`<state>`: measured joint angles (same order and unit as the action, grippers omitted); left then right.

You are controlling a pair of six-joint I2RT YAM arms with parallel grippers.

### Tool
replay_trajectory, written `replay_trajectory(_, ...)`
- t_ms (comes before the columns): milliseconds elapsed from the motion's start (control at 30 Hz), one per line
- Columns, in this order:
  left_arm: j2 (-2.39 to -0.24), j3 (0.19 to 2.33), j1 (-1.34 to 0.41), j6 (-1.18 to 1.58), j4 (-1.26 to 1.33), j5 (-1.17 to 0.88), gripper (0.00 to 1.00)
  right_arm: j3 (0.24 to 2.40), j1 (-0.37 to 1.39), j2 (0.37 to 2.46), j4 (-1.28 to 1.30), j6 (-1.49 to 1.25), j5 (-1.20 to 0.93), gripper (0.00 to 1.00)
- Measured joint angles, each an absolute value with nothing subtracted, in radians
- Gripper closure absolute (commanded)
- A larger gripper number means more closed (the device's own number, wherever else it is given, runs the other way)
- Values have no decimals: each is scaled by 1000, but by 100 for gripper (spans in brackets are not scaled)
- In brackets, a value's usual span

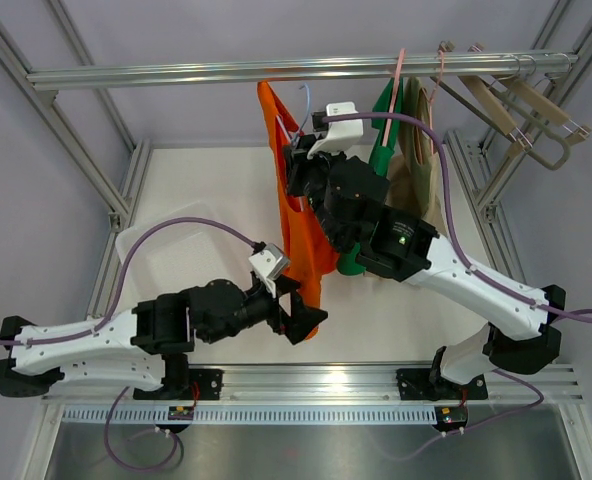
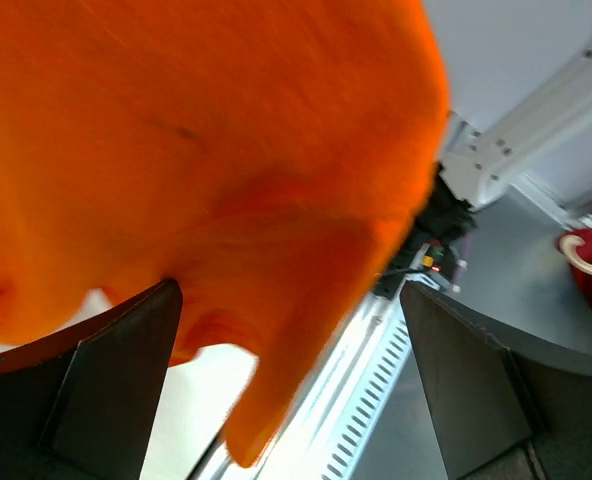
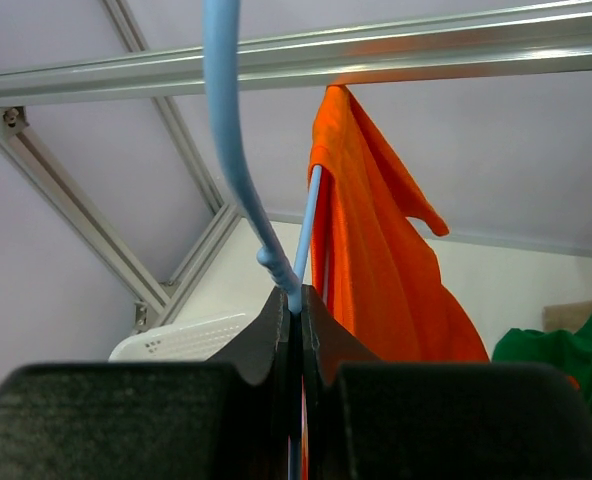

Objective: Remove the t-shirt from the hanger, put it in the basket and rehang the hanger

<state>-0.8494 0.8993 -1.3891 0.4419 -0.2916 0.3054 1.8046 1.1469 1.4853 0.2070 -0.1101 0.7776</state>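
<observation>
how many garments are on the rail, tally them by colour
orange t-shirt: 0
green garment: 1
tan garment: 1
total: 2

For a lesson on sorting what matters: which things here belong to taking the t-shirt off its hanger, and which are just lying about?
Job in hand: orange t-shirt; blue hanger; right claw, shut on the hanger; left claw, open at the t-shirt's hem.

Lying about: green shirt; tan garment; wooden hangers; basket.
</observation>
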Motion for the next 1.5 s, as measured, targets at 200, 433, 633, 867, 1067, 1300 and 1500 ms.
replay_trajectory(200,-921,942,-1443,389,-285,449,75,1797,1177,1482,205,-109,788,100)
replay_trajectory(433,-953,953,-1506,336,-274,511,100,1774,1176,1472,167,-79,801,100)
replay_trajectory(633,-944,847,-1604,394,-208,533,100,1903,1110,1542,169,-28,788,100)
replay_trajectory(867,-978,684,-1670,515,-136,613,100,2179,979,1679,361,-86,685,100)
replay_trajectory(1067,-961,680,-1697,517,-148,641,100,2028,978,1502,438,-146,537,100)
replay_trajectory(1300,-753,806,-1713,309,-194,759,100,1676,968,1052,467,-253,339,100)
replay_trajectory(1500,-701,925,-1618,29,-29,824,100,1590,966,872,467,-326,154,100)
